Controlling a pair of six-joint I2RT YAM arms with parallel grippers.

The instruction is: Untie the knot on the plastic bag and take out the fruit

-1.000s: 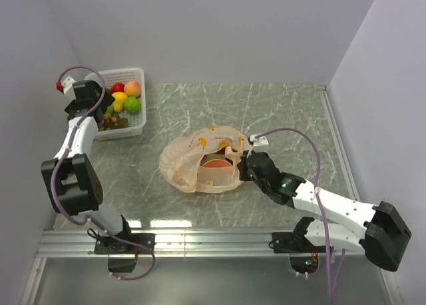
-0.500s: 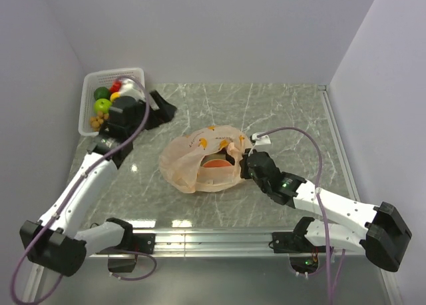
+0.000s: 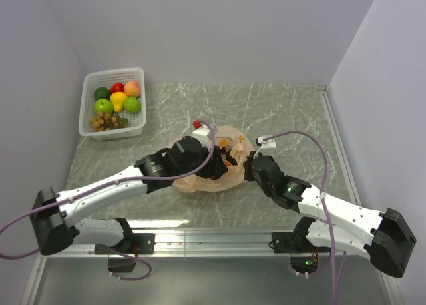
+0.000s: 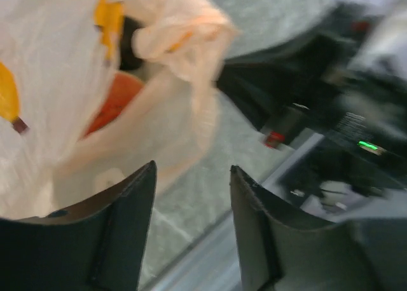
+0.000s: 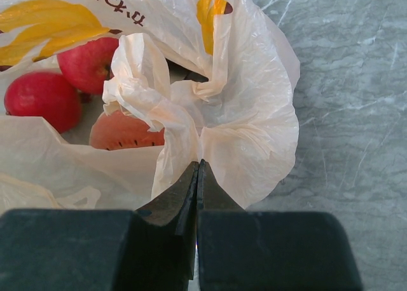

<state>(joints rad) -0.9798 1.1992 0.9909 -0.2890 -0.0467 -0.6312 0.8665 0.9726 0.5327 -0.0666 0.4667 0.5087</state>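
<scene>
The plastic bag (image 3: 231, 132) lies mid-table with its mouth gaping. It holds two red apples (image 5: 89, 61) and a watermelon wedge (image 5: 124, 133), which also shows in the left wrist view (image 4: 113, 107). A crumpled tuft of the bag's plastic (image 5: 137, 65) stands at the mouth; I cannot tell whether it is a knot. My right gripper (image 5: 198, 164) is shut on the bag's right rim (image 5: 248, 138), and in the top view (image 3: 247, 166) it sits at the bag's right side. My left gripper (image 4: 193, 170) is open and empty, hovering over the bag's mouth (image 3: 221, 164).
A white basket (image 3: 86, 105) stands at the far left with green apples, a yellow pear, a red and a peach fruit, and tan balls. The left arm (image 3: 120, 182) lies across the bag's near-left side. A metal rail (image 3: 213, 235) runs along the near edge.
My left arm has swung from the basket at the far left to the bag, and its open gripper is now over the mouth. The right gripper has kept its hold on the rim.
</scene>
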